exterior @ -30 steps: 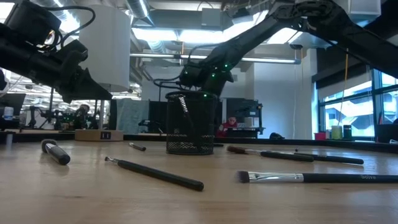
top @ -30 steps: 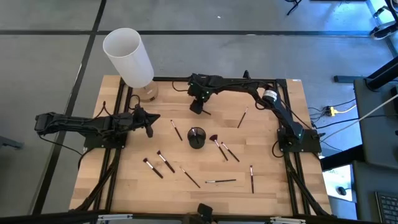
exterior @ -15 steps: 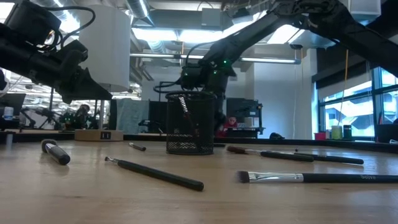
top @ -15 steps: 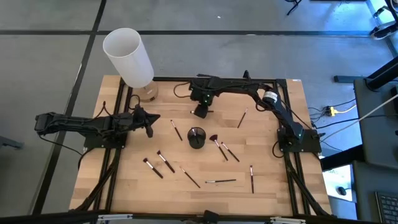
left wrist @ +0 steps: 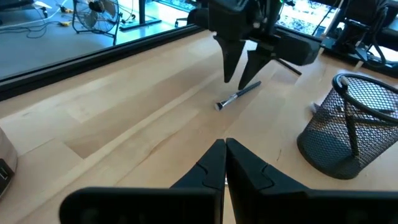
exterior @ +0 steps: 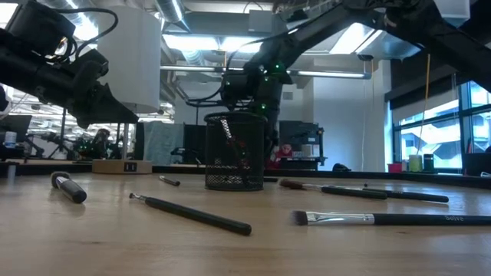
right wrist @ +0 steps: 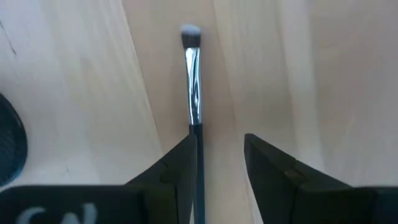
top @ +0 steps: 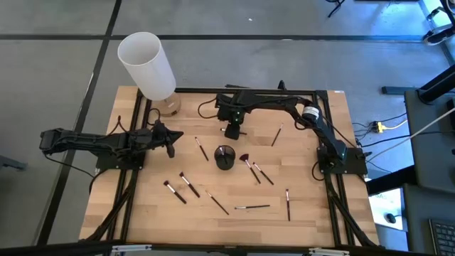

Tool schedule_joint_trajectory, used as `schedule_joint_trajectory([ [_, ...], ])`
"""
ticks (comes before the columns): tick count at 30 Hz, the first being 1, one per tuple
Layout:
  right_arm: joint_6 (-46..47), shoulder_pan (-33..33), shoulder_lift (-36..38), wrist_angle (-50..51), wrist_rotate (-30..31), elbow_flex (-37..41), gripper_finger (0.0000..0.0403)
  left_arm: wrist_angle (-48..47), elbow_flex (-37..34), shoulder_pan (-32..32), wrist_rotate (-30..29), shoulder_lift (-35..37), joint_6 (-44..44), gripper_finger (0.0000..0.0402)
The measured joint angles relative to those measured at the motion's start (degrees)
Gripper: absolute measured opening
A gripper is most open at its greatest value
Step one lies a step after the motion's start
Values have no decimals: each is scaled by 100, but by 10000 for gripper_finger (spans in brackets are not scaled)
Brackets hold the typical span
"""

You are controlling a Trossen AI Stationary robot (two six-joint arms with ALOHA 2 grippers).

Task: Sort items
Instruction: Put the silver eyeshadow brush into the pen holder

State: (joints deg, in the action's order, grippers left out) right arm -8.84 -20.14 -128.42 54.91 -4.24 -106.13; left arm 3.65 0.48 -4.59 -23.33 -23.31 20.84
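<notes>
Several thin makeup brushes lie flat on the wooden table [top: 306, 213], among them one [top: 201, 148] left of the black mesh cup [top: 225, 157] and one [top: 277, 134] at the right. The cup holds one brush. My right gripper [top: 232, 130] is open and points down over a silver-ferruled brush [right wrist: 194, 81], which also shows in the left wrist view [left wrist: 238, 95]. The brush's handle [right wrist: 199, 158] runs along the inner edge of one finger [right wrist: 180, 168]. My left gripper [left wrist: 225, 152] is shut and empty above the table's left part [top: 170, 142]. My right gripper stands from above with its open fingers along the brush's handle [right wrist: 199, 158], and the brush lies flat on the table. Whether a finger touches the handle, I cannot tell.
A tall white cylinder [top: 146, 64] stands at the far left corner. More brushes lie near the front, among them one [top: 189, 185] at the left, one [top: 252, 207] in the middle and one [top: 288, 204] at the right. Black frame rails [top: 334, 206] run along both sides.
My right gripper has gone toward the table's near edge and a little right, toward the black cup, and now stands over the brush behind the cup. The brushes and the cup have stayed where they were.
</notes>
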Motion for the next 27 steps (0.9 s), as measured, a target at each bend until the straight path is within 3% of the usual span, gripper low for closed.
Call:
schedule_joint_trajectory([
  [5,65,137,5,-71,75,199,133,-1,1,1,34,0,49,8],
  [12,129,256,57,-269,976,662,125,-4,0,0,59,0,170,7],
  [20,244,291,48,-157,1009,781,18,-10,1,1,184,-11,349,6],
  [27,580,278,185,-37,1027,811,35,-39,1,1,454,-9,407,7],
])
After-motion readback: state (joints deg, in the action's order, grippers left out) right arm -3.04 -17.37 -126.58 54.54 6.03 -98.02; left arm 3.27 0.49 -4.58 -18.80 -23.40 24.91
